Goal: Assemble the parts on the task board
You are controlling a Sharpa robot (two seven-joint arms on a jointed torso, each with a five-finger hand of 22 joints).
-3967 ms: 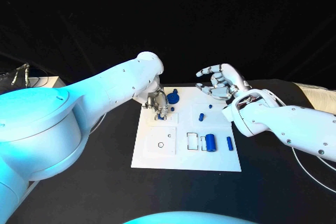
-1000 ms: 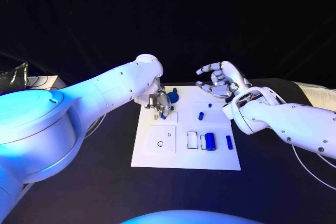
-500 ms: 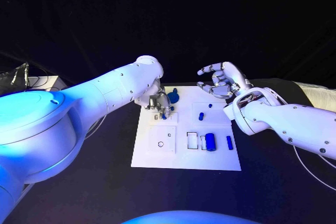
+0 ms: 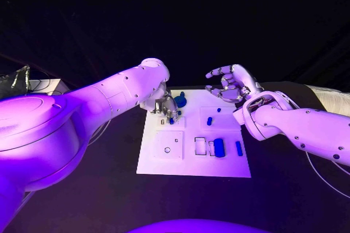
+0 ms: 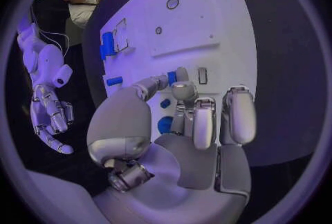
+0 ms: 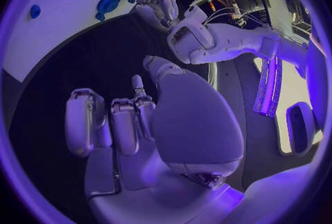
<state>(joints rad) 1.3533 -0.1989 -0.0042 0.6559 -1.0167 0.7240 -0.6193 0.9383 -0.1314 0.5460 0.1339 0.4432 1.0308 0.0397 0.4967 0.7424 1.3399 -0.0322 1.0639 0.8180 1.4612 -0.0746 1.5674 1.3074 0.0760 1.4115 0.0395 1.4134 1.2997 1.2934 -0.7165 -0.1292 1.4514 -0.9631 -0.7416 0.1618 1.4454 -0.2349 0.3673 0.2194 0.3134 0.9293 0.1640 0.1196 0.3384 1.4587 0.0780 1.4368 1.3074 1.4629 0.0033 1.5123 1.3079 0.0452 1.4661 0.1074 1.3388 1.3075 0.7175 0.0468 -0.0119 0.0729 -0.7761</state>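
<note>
Black cloth covers the table [image 4: 87, 192] and hangs dark behind it; the white task board [image 4: 191, 165] lies in the middle, its long side running away from the robot.

At the board's far left corner the left hand [image 4: 165, 106] reaches down with its fingers drawn close together, their tips on a small blue part [image 4: 171, 120] at the board's surface; in the left wrist view the same hand [image 5: 187, 119] has thumb and fingers meeting at a blue piece [image 5: 171, 77], so it seems to pinch that part, though the contact is partly hidden. Just beyond the hand sits a round blue disc [image 4: 180, 98] near the far edge.

The right hand [image 4: 229, 84] hangs above the board's far right corner, apart from it, fingers curled inward around nothing; the right wrist view shows this hand [image 6: 138, 124] with bent fingers and a bare palm.

On the board's right half a short blue peg [image 4: 209, 121] lies in a square recess; nearer the robot a thick blue cylinder [image 4: 219, 147] lies beside a slim blue bar [image 4: 238, 148], the 2 close but apart; a small round hole [image 4: 167, 149] marks the left panel.
</note>
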